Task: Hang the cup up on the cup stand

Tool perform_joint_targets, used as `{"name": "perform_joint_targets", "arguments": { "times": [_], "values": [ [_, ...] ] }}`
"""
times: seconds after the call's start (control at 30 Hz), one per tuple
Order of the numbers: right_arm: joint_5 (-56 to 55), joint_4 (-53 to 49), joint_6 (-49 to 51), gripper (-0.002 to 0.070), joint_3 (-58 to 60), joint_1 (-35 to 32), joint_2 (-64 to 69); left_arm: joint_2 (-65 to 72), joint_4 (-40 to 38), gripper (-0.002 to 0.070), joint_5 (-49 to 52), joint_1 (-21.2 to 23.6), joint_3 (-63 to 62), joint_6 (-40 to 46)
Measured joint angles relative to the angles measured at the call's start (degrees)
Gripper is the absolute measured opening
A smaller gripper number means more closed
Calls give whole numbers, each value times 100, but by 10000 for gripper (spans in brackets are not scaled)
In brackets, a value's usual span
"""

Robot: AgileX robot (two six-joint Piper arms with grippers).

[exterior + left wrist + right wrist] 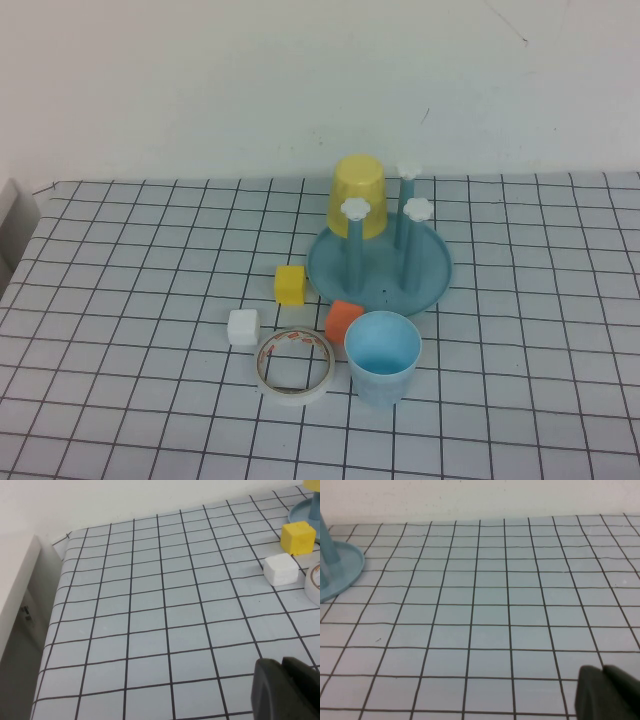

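Observation:
The light blue cup [382,356] stands upright, mouth up, on the checked cloth just in front of the cup stand [380,270]. The stand is a round teal dish with upright blue pegs topped by white flower caps; its rim also shows in the right wrist view [340,570] and the left wrist view [302,510]. A yellow cup [358,196] hangs upside down on a back peg. My left gripper [283,680] is shut and empty, high over the cloth at the left. My right gripper [604,687] is shut and empty over the cloth at the right. Neither arm shows in the high view.
A yellow cube [290,284], a white cube [243,327], an orange cube [342,321] and a roll of tape [294,365] lie left of the cup and stand. A white ledge [15,595] borders the table's left edge. A wall runs behind.

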Motion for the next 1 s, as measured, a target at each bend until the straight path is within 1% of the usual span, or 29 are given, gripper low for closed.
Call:
{"name": "perform_joint_targets", "arguments": {
  "times": [0.53, 0.7, 0.83, 0.9, 0.93, 0.97, 1.0],
  "values": [
    [0, 12, 0, -1, 0, 0, 0, 0, 0, -2, 0, 0, 0, 0],
    [-138, 308, 210, -1, 12, 0, 0, 0, 0, -2, 0, 0, 0, 0],
    [-182, 1412, 484, -1, 21, 0, 0, 0, 0, -2, 0, 0, 0, 0],
    [-182, 2212, 527, -1, 21, 0, 0, 0, -35, -2, 0, 0, 0, 0],
    [-182, 2601, 589, -1, 21, 0, 0, 0, -119, -2, -13, 0, 0, -63],
    [-182, 3215, 641, -1, 21, 0, 0, 0, -338, -2, -53, 0, 0, -182],
    [-168, 3599, 669, -1, 21, 0, 0, 0, -678, -2, -149, 0, 0, -340]
  ]
}}
